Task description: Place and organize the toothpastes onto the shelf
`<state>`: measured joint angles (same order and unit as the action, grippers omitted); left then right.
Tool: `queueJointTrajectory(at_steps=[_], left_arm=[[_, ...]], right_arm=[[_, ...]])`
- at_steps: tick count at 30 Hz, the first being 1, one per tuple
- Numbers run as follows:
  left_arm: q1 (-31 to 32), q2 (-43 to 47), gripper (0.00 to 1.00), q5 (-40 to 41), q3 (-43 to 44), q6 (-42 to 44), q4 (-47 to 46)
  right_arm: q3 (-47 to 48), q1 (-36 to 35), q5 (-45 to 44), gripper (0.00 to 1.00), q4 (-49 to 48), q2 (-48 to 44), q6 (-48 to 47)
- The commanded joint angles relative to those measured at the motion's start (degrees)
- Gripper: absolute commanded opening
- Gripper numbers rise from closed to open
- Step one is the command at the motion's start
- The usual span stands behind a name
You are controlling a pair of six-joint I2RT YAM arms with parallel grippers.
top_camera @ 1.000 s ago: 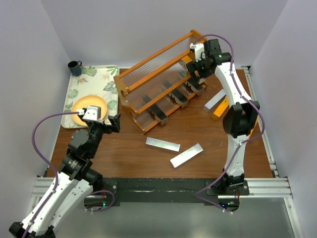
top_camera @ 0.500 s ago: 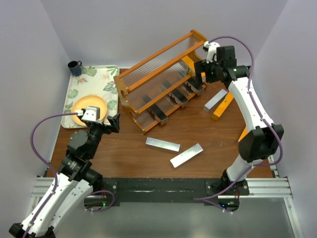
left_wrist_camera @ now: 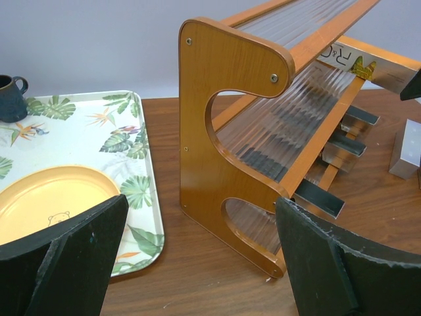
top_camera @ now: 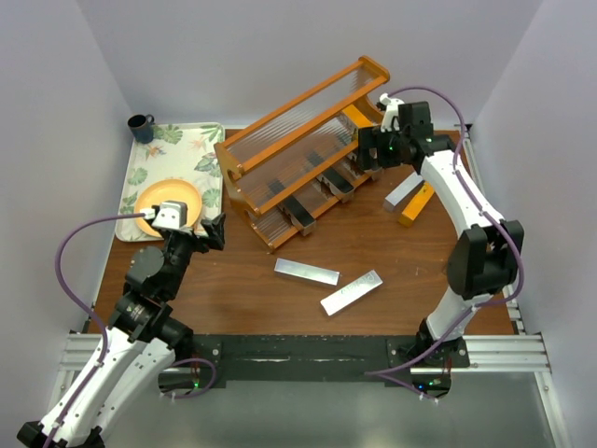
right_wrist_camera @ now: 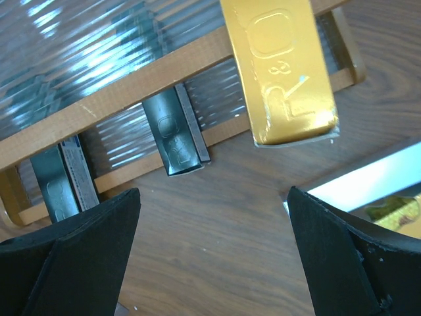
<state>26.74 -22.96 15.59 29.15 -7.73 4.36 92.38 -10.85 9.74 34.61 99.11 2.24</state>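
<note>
Table [top_camera: 233, 280]: dark wood, pale walls on three sides | silver cartons [top_camera: 307, 272]: two flat on table, front-centre | left end effector [top_camera: 217, 231]: open, empty, facing shelf end | shelf [top_camera: 284, 126]: diagonal, mid-table; dark cartons [top_camera: 298, 211] on lowest tier, gold carton [right_wrist_camera: 279, 66] at right end | right end effector [right_wrist_camera: 210, 224]: open, empty, beside gold carton | tray [top_camera: 201, 149]: back left, holding plate [top_camera: 154, 198], mug [top_camera: 141, 127]

Dark grey toothpastes [top_camera: 334, 184] line the lowest tier of the shelf [top_camera: 300, 105] (silver toothpastes [top_camera: 306, 271] lie loose nearby).
</note>
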Motion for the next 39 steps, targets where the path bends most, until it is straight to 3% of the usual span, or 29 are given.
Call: queueJointTrajectory(at_steps=[1, 21, 39], left_arm=[[-0.29, 0.11, 1.0, -0.39, -0.06, 0.87, -1.9], [-0.2, -0.33, 1.0, -0.39, -0.14, 1.05, -1.99], [-0.29, 0.02, 1.0, -0.65, -0.14, 1.05, -1.99]], right_arm=[[3.68, 0.13, 2.39, 0.98, -3.24, 2.14, 0.31], [12.83, 0.13, -0.25, 0.98, -0.25, 8.99, -1.89], [9.93, 0.13, -2.53, 0.98, 1.25, 4.17, -4.88]])
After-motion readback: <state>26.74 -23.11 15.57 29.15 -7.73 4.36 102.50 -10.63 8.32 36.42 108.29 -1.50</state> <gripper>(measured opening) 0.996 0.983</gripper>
